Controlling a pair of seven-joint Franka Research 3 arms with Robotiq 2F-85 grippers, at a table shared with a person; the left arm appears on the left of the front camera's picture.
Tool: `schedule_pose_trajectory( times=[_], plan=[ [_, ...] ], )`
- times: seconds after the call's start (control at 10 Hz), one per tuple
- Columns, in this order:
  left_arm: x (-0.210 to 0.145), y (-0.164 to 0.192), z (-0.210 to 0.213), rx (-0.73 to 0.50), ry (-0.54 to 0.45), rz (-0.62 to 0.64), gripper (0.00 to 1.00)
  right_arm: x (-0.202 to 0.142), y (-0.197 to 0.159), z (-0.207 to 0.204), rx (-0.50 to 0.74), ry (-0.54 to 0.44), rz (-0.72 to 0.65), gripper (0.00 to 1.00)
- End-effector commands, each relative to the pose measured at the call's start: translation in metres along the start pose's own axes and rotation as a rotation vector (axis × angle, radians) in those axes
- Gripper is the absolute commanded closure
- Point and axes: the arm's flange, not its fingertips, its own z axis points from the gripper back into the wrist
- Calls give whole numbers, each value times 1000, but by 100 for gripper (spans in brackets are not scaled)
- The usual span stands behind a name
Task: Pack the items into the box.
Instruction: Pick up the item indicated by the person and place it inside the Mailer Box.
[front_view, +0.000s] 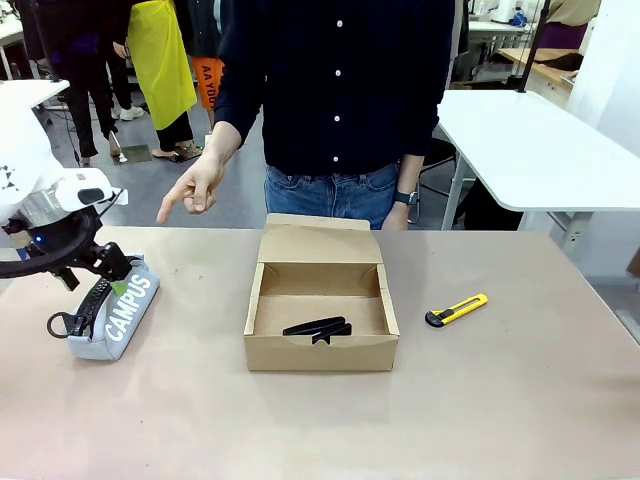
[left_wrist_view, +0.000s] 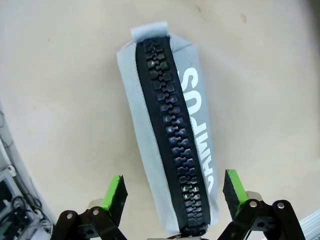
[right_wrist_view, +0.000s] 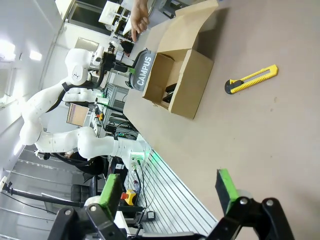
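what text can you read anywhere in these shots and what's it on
"CAMPUS": white letters on the side of the grey-blue zip pouch.
Orange sign behind the person: dark print, too small and cut off to read.
Cardboard box and utility knife: no readable print.

Reaches in low from the left with the white left arm, wrist bent downward. Aims the left gripper straight down, green-padded fingers spread wide apart. Holds the right gripper up high and rolled sideways, its green pads likewise spread to full width and gripping nothing. On the far side, stretches the person's pointing hand forward and down, index finger out, remaining fingers curled. Lets the person's other hand hang loosely beside the hip.
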Motion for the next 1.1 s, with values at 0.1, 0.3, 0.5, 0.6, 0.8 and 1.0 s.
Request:
schedule_pose_trajectory(
  times=[0.1,0.3,0.5,0.6,0.8,1.0],
  plan=[
    [3,3,-16,14,38,53,0,-2,-1,1,1,-2,28,0],
    [6,4,-25,9,52,63,0,-2,-1,1,1,-2,28,0],
    [9,3,-29,14,56,52,0,-2,-1,1,1,-2,28,0],
    [9,3,-27,21,31,46,0,-2,-1,1,1,-2,28,0],
    [9,4,-25,37,32,43,0,-2,-1,1,1,-2,28,0],
    [9,5,-26,54,36,24,59,-2,-1,1,1,-2,28,0]
  ],
)
